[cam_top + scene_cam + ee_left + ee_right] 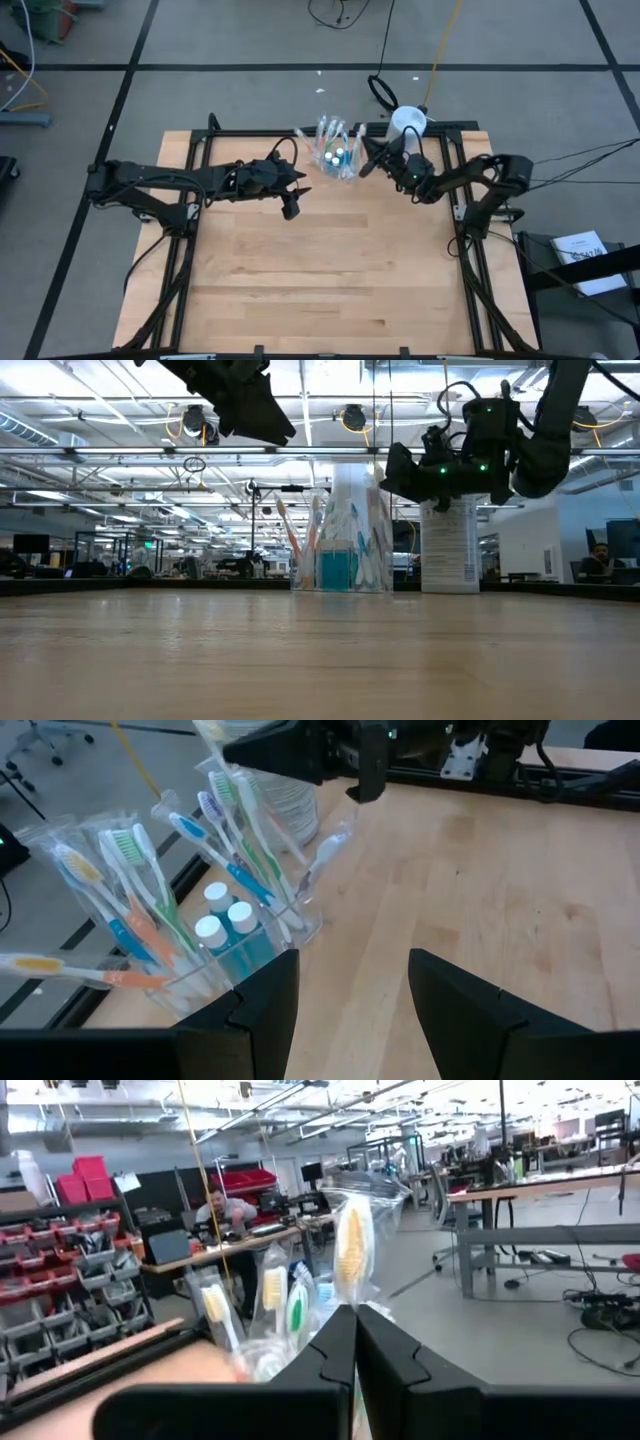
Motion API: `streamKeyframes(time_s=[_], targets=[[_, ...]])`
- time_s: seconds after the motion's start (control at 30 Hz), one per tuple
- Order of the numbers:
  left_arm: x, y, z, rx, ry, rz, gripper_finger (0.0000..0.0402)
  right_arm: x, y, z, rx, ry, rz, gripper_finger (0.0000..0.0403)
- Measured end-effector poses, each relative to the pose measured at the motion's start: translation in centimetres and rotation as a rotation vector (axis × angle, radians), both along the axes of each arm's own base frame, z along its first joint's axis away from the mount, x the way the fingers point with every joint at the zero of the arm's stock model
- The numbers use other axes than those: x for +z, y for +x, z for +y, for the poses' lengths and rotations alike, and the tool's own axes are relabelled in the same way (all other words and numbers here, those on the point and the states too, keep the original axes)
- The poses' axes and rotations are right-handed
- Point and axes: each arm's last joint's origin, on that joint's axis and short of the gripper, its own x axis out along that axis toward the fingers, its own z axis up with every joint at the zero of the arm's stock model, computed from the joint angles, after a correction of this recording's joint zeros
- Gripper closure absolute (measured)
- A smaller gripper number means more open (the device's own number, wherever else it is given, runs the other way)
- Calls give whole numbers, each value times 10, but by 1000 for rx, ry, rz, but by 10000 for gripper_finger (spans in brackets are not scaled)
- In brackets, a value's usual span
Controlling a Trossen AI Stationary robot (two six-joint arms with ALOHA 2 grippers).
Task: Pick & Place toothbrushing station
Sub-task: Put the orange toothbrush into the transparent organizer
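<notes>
The clear plastic holder (338, 155) stands upright on its base near the table's far edge, holding several wrapped pastel toothbrushes (130, 890) and small blue bottles. It also shows in the low view (340, 565). My left gripper (292, 208) is open and empty above the table, to the holder's near left, with its fingers (260, 1010) pointing past the holder. My right gripper (367, 162) is shut just to the right of the holder's top, its tips (355, 1320) at a wrapped yellow-bristled toothbrush (350, 1240). My right gripper stands shut, coming level from the table's right side at the upper end of a wrapped toothbrush (350, 1270) that sticks up out of the holder. I cannot tell whether the fingers touch or hold its wrapper.
A white ribbed round bottle (407, 122) stands right behind my right gripper at the far edge, and it also shows in the low view (450, 550). Bare wooden table (330, 280) lies toward the near side. Black frame rails (250, 132) run along the far edge.
</notes>
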Motion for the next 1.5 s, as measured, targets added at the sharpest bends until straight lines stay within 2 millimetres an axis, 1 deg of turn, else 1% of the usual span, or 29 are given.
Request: streamKeyframes(time_s=[0.07,0.17,0.3,0.5,0.57,0.7,0.83,0.97,1.1,1.17,1.37,1.5], targets=[[0,0,0,2,-4,3,206,-3,2,2,6,-3,13,403],[-1,0,0,4,-8,7,206,-3,4,7,13,-56,45,403],[-1,-1,0,5,-9,10,206,13,1,11,8,-142,-51,403],[-2,-1,0,9,-17,20,206,22,2,7,-18,-191,-49,403],[-2,-1,0,9,-17,22,206,19,4,6,-16,-179,-16,403],[-2,-1,0,9,-17,23,206,11,9,6,43,-153,82,403],[-3,-1,0,8,-16,24,206,6,10,5,45,-130,132,403],[-3,-1,0,7,-14,25,206,10,9,5,41,-157,94,403],[-3,-1,0,7,-13,25,206,26,8,6,23,-226,-24,403],[-3,-1,0,6,-13,25,206,29,11,5,23,-232,-38,403],[-2,-1,0,6,-13,25,206,22,26,-1,68,-162,66,403],[-3,-1,0,6,-13,27,206,19,29,2,72,-171,117,403]])
